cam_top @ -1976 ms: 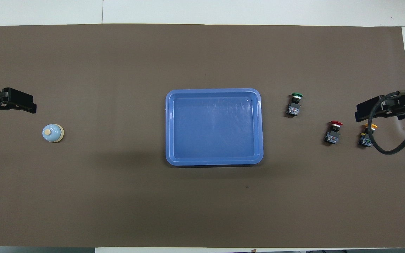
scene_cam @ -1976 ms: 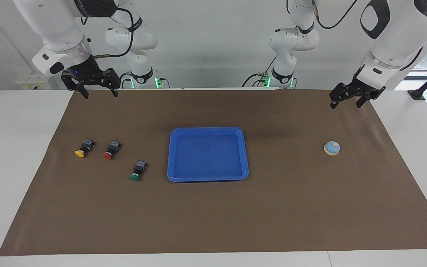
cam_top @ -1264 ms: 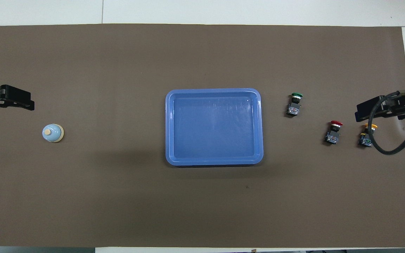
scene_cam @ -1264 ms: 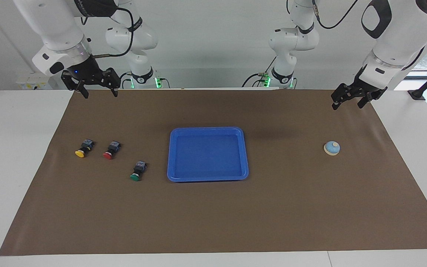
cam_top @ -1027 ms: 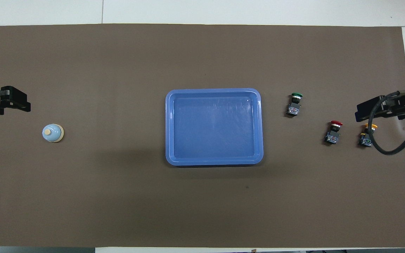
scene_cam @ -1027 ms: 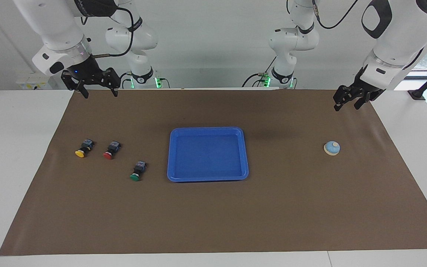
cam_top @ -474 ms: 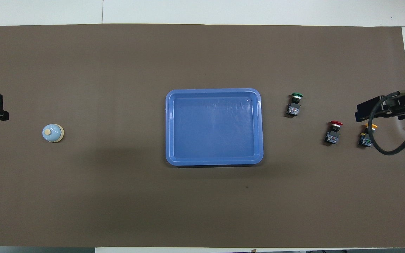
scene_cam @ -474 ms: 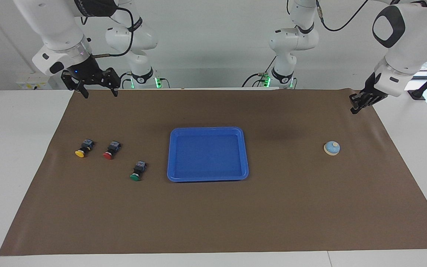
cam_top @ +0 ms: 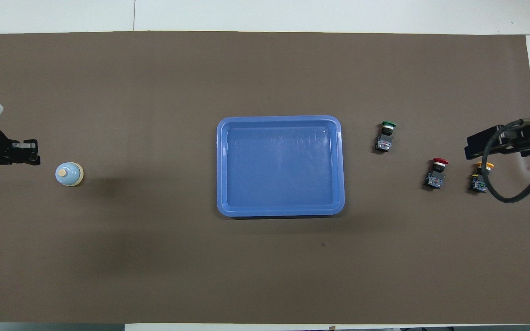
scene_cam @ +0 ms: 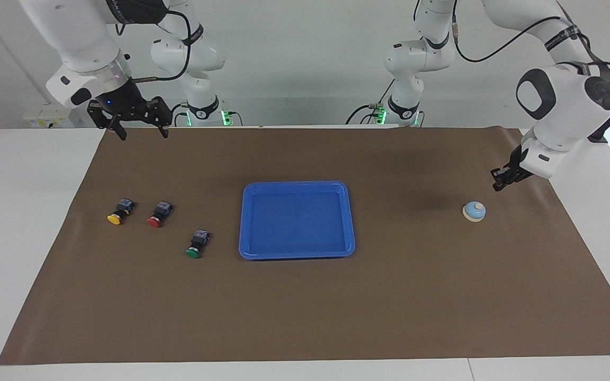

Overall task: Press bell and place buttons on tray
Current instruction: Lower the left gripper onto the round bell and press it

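Light-blue with a cream knob, the bell (scene_cam: 474,211) sits on the brown mat (scene_cam: 305,307) toward the left arm's end of the table. In the facing view, the left gripper (scene_cam: 497,182) hangs in the air just beside the bell, on its robot side and a little toward the mat's edge, apart from it. Its fingertips are pressed together and hold nothing, a pose suited to pushing the knob. The forearm slopes down from a raised elbow, so the tip points at the mat near the bell. The right gripper (scene_cam: 141,129) waits over the mat's robot-side edge with its fingers spread. The yellow button (scene_cam: 116,213), red button (scene_cam: 156,217) and green button (scene_cam: 196,245) lie well below it, and the blue tray (scene_cam: 296,186) stands mid-mat.

In the overhead view, the left gripper (cam_top: 29,153) points toward the bell (cam_top: 69,174), which lies just ahead of the tip. The left arm is far the nearer one, so the press probably falls to it: a short advance, then a descent. The tray (cam_top: 280,212) is empty. The right gripper (cam_top: 481,145) covers ground beside the yellow button (cam_top: 481,177). The red button (cam_top: 436,173) and green button (cam_top: 385,136) lie between it and the tray.
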